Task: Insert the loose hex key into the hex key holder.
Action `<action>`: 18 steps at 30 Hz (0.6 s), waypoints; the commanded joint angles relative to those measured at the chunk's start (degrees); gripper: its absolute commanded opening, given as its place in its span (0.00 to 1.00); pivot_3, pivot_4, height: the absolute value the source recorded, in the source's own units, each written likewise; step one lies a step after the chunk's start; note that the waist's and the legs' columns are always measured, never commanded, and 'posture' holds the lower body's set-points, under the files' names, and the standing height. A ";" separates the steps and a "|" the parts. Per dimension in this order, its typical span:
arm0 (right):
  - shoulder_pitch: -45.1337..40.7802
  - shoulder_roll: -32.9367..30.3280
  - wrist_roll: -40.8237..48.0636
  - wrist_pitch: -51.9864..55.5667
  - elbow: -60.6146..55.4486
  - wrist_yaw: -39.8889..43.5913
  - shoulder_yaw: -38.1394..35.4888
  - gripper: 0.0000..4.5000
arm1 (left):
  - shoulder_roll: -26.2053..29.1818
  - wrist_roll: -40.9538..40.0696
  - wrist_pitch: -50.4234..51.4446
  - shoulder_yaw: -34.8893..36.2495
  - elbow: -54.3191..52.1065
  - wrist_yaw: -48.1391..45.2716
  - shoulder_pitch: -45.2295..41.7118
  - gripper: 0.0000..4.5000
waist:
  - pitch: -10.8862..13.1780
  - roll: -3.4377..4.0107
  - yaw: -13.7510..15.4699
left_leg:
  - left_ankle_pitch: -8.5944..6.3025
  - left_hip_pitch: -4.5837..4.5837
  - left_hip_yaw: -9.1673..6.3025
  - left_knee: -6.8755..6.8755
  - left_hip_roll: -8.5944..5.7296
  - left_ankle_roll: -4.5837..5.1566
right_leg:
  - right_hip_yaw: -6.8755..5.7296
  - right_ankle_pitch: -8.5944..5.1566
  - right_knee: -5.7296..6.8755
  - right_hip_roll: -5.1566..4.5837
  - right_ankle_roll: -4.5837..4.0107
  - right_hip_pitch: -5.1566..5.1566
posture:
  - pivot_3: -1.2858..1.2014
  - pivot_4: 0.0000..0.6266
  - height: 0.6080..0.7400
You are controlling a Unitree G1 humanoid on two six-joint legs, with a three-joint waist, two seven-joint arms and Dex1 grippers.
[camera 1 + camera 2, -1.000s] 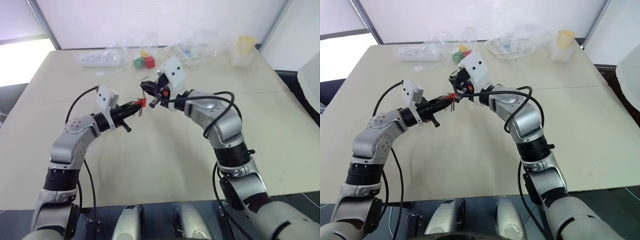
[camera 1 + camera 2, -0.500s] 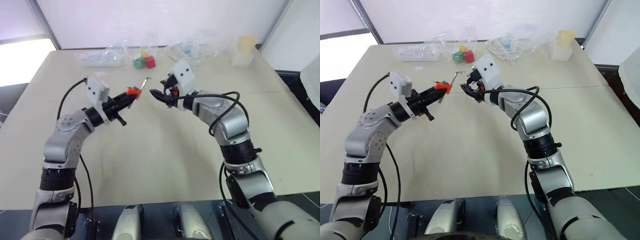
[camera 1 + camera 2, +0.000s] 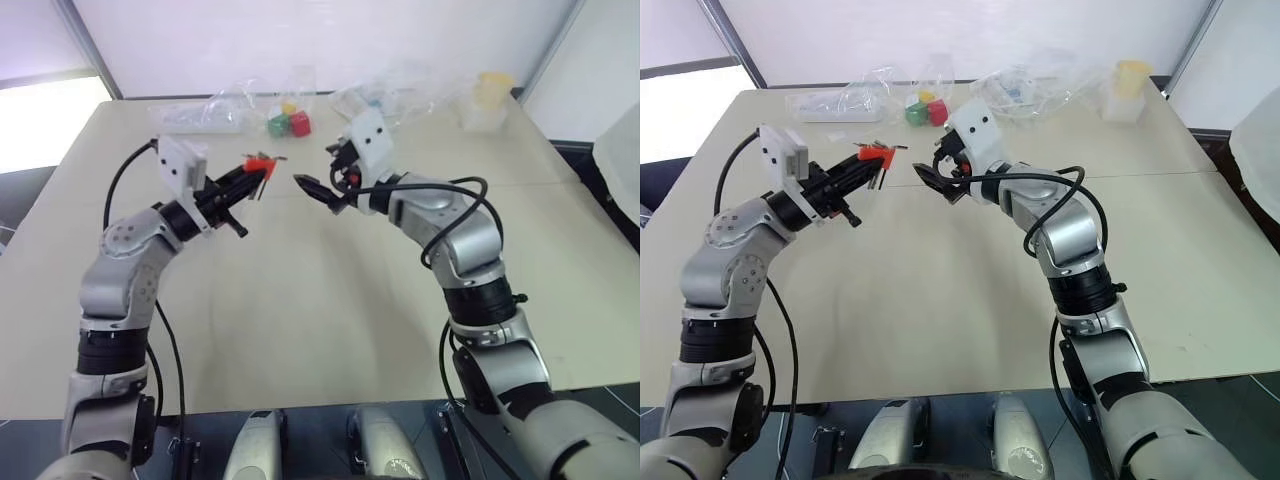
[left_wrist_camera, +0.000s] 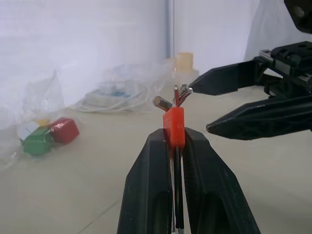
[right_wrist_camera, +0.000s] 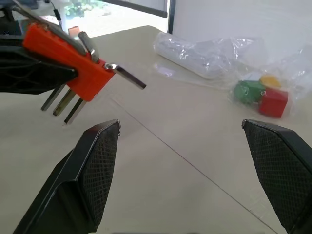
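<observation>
So the right gripper [image 3: 312, 190] had just let go: a second earlier it was pinched against the hex key holder [image 3: 259, 163], and now its jaws stood wide and empty, a little way off from the block. The left gripper [image 3: 862, 166] had lifted up and out to the left, clamped tight on the orange holder and carrying it in the air above the desk [image 3: 300, 300]. One bent key, very likely the loose hex key [image 5: 124, 74], jutted from the block's end beside the others, so the insertion looked done or nearly so. Behind them on the pale desk sat a red cube [image 3: 299, 123], a green cube [image 3: 277, 127] and crumpled clear plastic bags [image 3: 395, 90], against a white wall.
</observation>
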 commanded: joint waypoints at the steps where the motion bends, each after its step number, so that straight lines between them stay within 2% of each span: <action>1: 0.83 -0.63 -0.61 -2.00 -2.54 0.45 0.16 0.92 | -0.93 -4.22 3.98 1.70 -2.39 1.87 -0.68 0.00 | 0.00 0.00 0.01 | 0.00 0.00 0.00 0.00 0.00 0.00 | 0.00 0.00 0.00 0.00 0.00 0.01 | 0.52 0.24 1.00; 8: 2.14 -1.05 -0.60 -1.47 -3.20 0.88 0.06 0.92 | -4.48 -12.04 17.42 1.21 -6.76 7.60 1.70 0.00 | 0.00 -0.01 -0.09 | 0.00 -0.01 -0.01 0.02 0.02 0.00 | 0.00 0.00 0.01 0.00 0.00 0.01 | 0.52 0.24 1.00; 18: 3.65 0.15 0.15 0.58 -5.38 0.55 0.47 0.92 | -7.80 -22.71 32.31 5.82 -11.10 18.57 11.91 0.00 | 0.00 -0.01 -0.16 | 0.00 0.01 -0.03 0.02 0.09 0.00 | 0.01 0.00 0.02 -0.01 0.00 0.00 | 0.52 0.24 1.00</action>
